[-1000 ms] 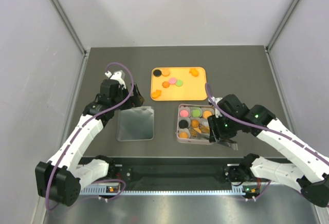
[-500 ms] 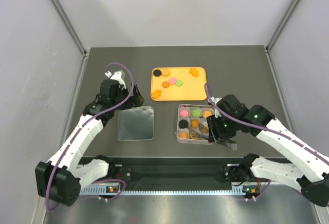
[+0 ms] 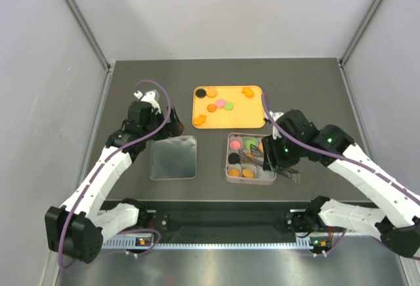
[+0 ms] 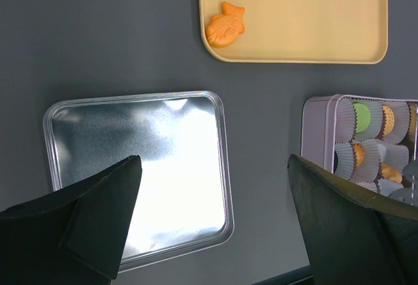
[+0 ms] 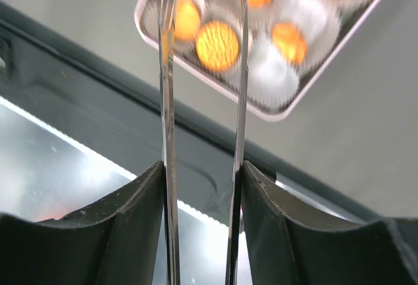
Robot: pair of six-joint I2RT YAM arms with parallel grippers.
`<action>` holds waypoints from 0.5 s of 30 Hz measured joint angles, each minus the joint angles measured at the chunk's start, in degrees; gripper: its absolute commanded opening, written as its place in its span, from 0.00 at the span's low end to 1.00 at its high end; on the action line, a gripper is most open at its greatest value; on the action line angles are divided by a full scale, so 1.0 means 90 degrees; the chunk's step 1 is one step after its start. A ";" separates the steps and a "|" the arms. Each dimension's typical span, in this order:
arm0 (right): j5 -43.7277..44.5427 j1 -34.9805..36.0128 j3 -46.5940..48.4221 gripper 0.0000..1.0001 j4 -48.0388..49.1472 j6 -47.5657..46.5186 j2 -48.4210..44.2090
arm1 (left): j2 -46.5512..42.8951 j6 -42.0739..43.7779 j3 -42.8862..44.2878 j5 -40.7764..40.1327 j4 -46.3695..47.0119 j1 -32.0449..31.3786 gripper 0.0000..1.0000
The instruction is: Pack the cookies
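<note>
Cookies [image 3: 220, 103] lie on the orange tray [image 3: 252, 112]: black, orange, pink and green discs and an orange fish shape [image 4: 225, 25]. More cookies [image 3: 235, 143] sit in paper cups in the square pink tin [image 3: 228, 168]. My right gripper [image 3: 277, 160] holds metal tongs [image 5: 166, 69]. The tongs reach over the tin's middle row, and I see nothing between their tips. In the right wrist view, orange cookies [image 5: 217, 44] show in the cups below the tongs. My left gripper [image 4: 215, 213] hangs open above the silver lid [image 4: 137, 174], holding nothing.
The silver lid [image 3: 172, 157] lies flat left of the tin. The tray stands behind the tin. A dark rail [image 3: 223, 220] runs along the table's near edge. Grey walls close in on the left, right and back.
My right arm has moved up, carrying the tongs from the tin's near right corner over its middle. The left arm has not moved.
</note>
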 measured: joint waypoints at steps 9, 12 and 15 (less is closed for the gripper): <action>0.0877 -0.0005 0.1671 0.48 0.0381 -0.0364 0.1537 | 0.0000 0.0000 0.0000 -0.0007 -0.0002 0.0000 0.98; 0.1292 -0.0041 0.2232 0.48 0.0758 -0.0588 0.2348 | 0.0000 0.0000 0.0000 -0.0007 -0.0002 0.0000 0.98; 0.1452 -0.0141 0.2725 0.48 0.1158 -0.0784 0.3215 | 0.0000 0.0000 0.0000 -0.0010 -0.0002 0.0000 0.98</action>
